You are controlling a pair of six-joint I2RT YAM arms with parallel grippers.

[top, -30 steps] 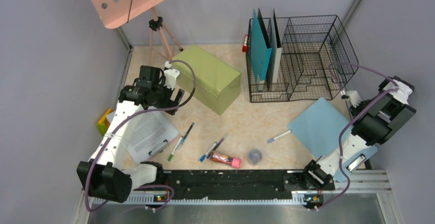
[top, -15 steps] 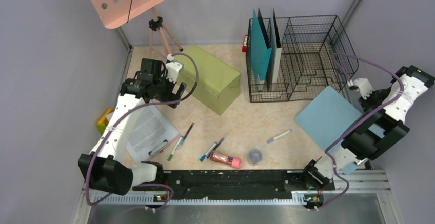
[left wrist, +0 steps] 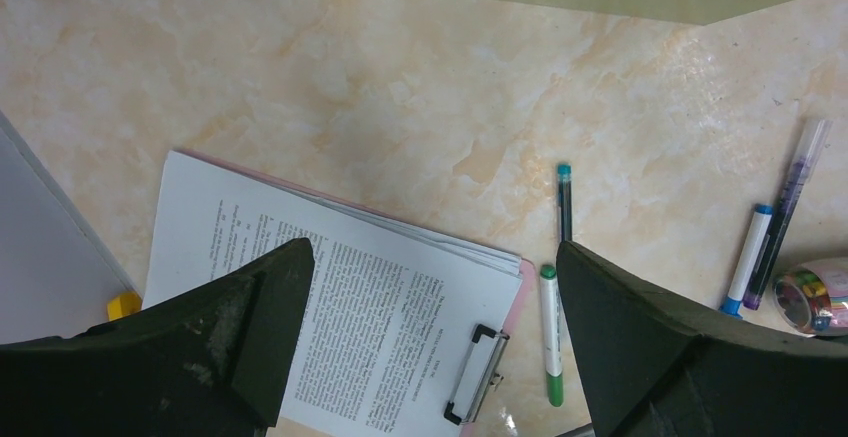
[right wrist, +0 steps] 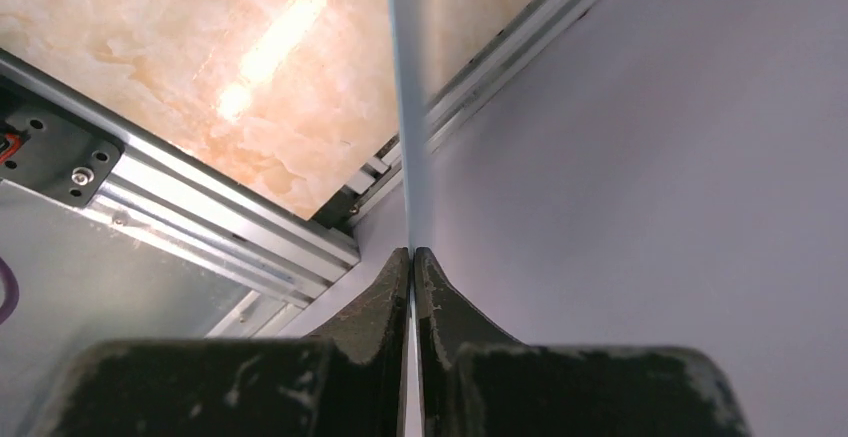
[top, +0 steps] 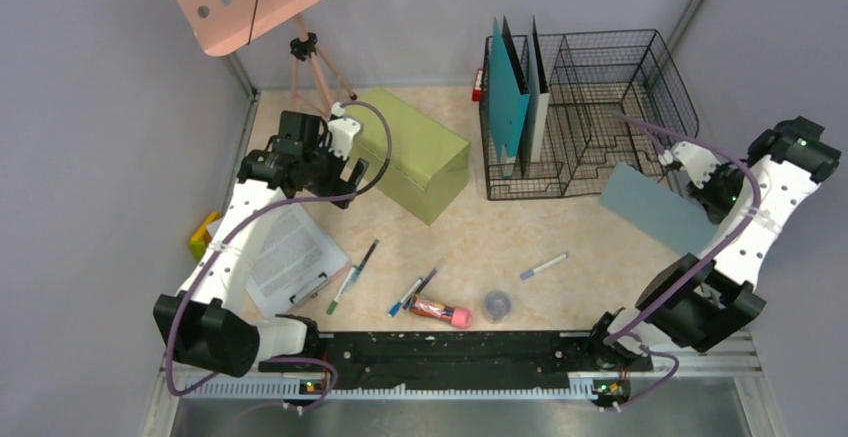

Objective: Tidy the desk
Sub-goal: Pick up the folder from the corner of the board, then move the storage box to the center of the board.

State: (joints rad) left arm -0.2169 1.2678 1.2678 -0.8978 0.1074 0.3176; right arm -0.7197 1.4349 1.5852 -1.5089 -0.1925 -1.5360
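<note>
The right arm has swung up and lifted the pale blue sheet (top: 650, 209) off the desk (top: 470, 232). The sheet now hangs tilted in the air, near the black wire rack (top: 610, 107). The right pincer (right wrist: 411, 257) is clenched on the sheet's edge. The left pincer (left wrist: 432, 249) is released, its fingers wide apart, above the one clipboard (left wrist: 350, 347) beside the green box (top: 410, 152). The desk spreads out between the grey walls. Two folders (top: 508, 97) stand in the rack. Five pens (top: 365, 257) lie in the middle of the desk, with one pink-capped tube (top: 440, 310) and one small round thing (top: 497, 304) near them. One pink tripod stand (top: 300, 67) is at the back.
</note>
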